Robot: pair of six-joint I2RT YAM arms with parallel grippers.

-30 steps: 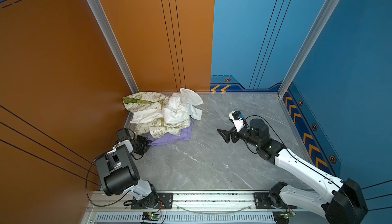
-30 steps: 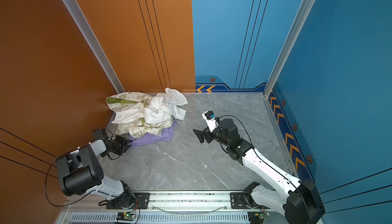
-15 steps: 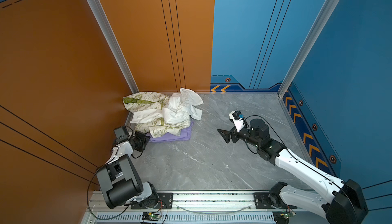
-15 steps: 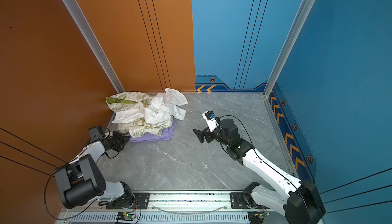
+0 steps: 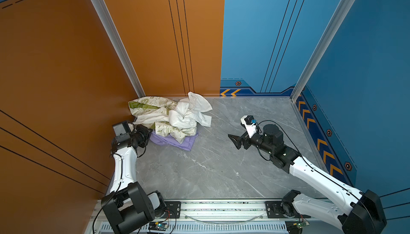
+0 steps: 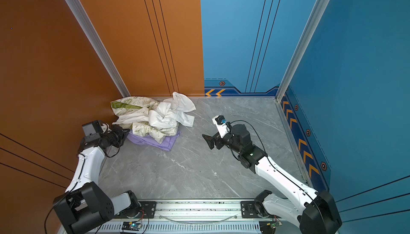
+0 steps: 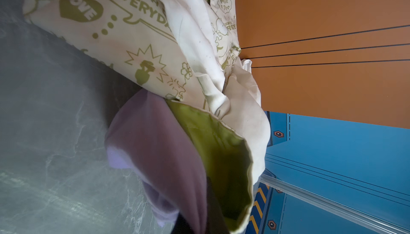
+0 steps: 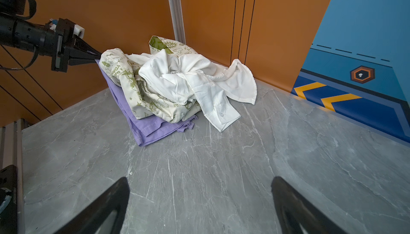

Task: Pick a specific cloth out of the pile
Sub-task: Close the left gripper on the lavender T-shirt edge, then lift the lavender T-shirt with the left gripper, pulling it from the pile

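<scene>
1 cloth (image 8: pixel 153 128) clamped at its edge by left end effector (image 8: pixel 97 57) | right end effector (image 8: pixel 199 178) spread wide, empty

The table (image 5: pixel 199 173) has a grey marble top with thin white veins. An orange wall (image 5: pixel 55 66) stands on the left and at the far left, and a blue wall (image 5: pixel 366 66) on the right and far right. Along the foot of the blue wall runs a dark band with orange chevrons (image 5: pixel 321 146). A metal rail (image 5: pixel 221 208) lies along the near edge.
</scene>
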